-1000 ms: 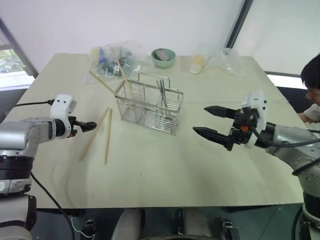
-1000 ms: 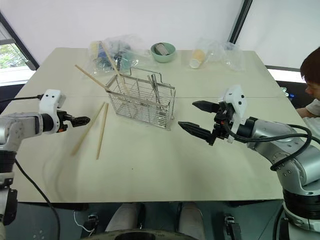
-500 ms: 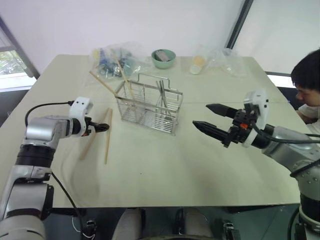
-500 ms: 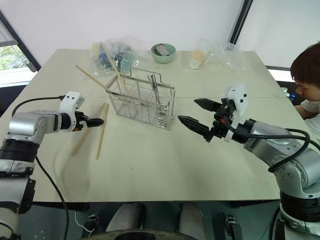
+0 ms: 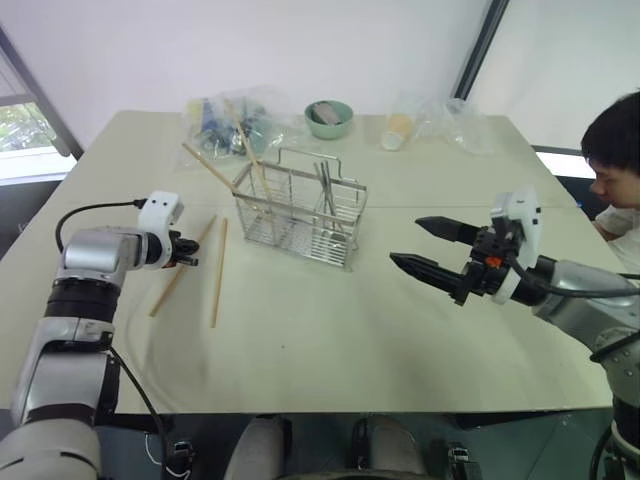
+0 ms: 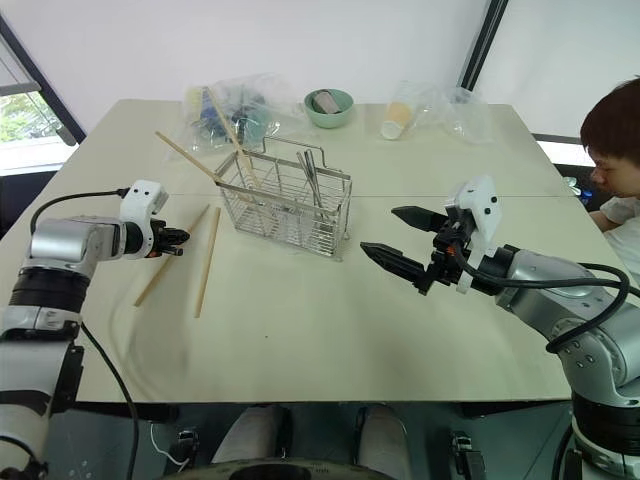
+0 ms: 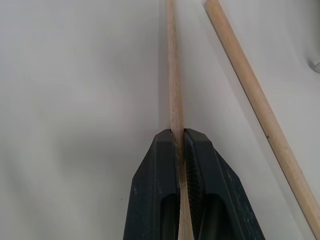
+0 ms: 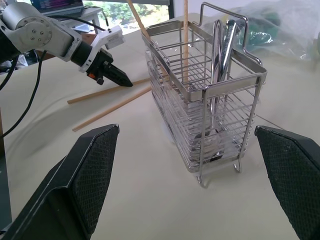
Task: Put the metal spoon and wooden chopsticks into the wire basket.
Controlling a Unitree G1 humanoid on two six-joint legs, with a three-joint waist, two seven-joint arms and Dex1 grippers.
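Note:
Two wooden chopsticks lie on the table left of the wire basket (image 5: 300, 215). My left gripper (image 5: 190, 262) is shut on the left chopstick (image 7: 173, 75), partway along its length, low at the table. The other chopstick (image 5: 217, 272) lies free beside it. Two more chopsticks (image 5: 212, 167) stand slanting in the basket's left end. The metal spoon (image 8: 220, 50) stands upright in the basket's right compartment with another metal utensil. My right gripper (image 5: 405, 240) hovers open and empty right of the basket, its fingers (image 8: 85, 170) wide apart.
A small green bowl (image 5: 327, 115), clear plastic bags (image 5: 225, 115) and a bagged cup (image 5: 397, 128) sit along the table's far side. A person (image 5: 615, 150) is at the right edge of the table.
My left gripper has come in over the left chopstick and shut on it. The right gripper has stayed open in place.

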